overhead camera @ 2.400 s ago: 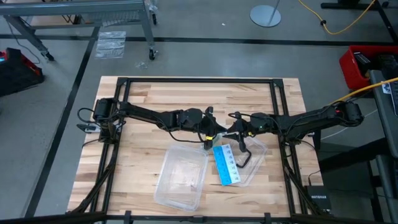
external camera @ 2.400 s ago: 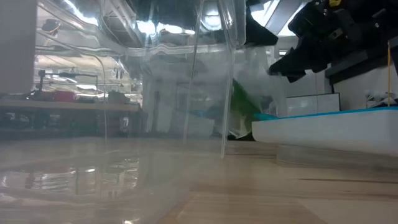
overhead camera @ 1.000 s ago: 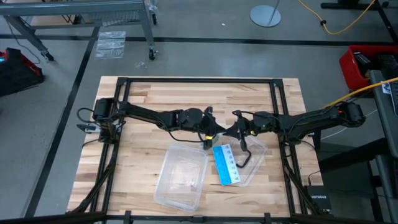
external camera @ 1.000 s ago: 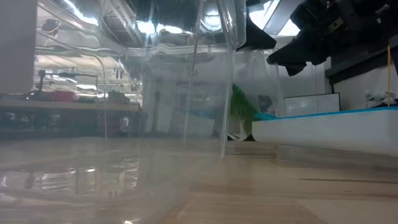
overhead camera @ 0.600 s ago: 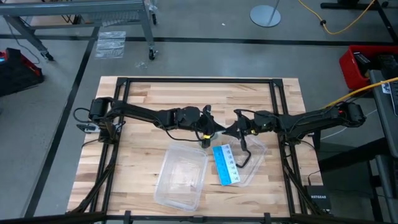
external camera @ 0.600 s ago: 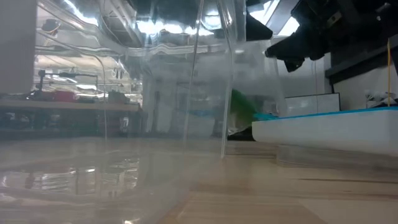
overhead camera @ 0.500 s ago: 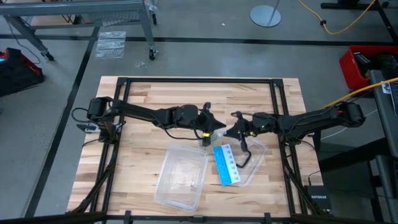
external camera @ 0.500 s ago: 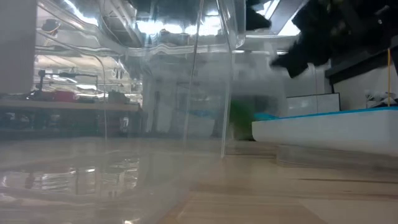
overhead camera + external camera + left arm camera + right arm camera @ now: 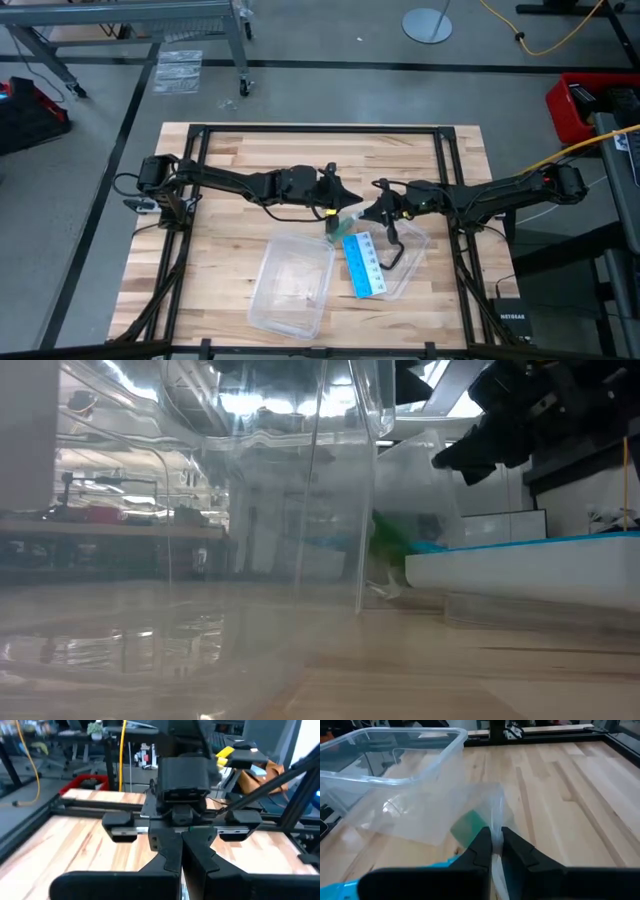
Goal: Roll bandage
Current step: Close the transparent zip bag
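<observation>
High view puts the left tool [image 9: 347, 197] just left of centre, its fingers pressed together in the left wrist view with nothing visibly between them (so it looks empty). Right of it, near mid-frame, the bandage [image 9: 343, 226] shows as a small green patch inside the clear plastic wrapper [image 9: 352, 222], held up above the counter [image 9: 230, 250] between the upper right corner of the clear plastic tub [image 9: 292, 281] and the top of the blue-and-white card [image 9: 365, 264]. Further right, the right tool [image 9: 375, 212] is closed on a fold of that wrapper; its wrist view has the film pinched between both fingers, the green strip [image 9: 468, 827] sitting just beyond the tips inside the bag.

My judgement: the bandage must come out of the wrapper before any rolling. Doing that well means the right tool keeps its pinch on film only, not fabric, and lifts the closed end so the strip slides toward the opening. The left tool should then part its fingers and take the green edge itself, since the thin film could tear or slip.
</observation>
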Available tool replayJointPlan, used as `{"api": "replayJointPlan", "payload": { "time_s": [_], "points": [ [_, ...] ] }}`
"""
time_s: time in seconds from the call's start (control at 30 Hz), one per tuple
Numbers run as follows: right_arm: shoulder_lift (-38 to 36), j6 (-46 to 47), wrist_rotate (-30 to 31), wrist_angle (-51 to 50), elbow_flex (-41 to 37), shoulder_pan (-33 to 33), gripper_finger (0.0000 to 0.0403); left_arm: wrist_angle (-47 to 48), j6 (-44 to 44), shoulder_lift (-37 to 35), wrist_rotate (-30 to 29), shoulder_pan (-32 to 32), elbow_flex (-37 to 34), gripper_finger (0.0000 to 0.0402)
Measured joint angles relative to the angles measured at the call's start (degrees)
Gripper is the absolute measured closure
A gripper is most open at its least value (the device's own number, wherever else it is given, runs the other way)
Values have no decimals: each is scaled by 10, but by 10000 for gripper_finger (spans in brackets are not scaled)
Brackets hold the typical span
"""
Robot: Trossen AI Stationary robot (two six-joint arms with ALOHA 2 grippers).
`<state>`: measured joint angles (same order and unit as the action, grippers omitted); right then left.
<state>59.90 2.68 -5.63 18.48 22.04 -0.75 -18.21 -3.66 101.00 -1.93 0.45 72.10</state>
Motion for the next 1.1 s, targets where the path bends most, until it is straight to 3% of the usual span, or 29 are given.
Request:
{"api": "replayJointPlan", "payload": {
  "time_s": [0.17, 0.57, 1.1],
  "points": [
    [0, -1, 0, 17, 0, 0, 375, -3, -38, 0, -19, 0, 0, 377],
    [-2, -12, 7, 72, 0, 0, 375, 27, -52, 0, -38, -13, 0, 253],
    [-2, -14, 11, 96, 1, 0, 375, 30, -52, 1, -36, -20, 0, 257]
  ]
}}
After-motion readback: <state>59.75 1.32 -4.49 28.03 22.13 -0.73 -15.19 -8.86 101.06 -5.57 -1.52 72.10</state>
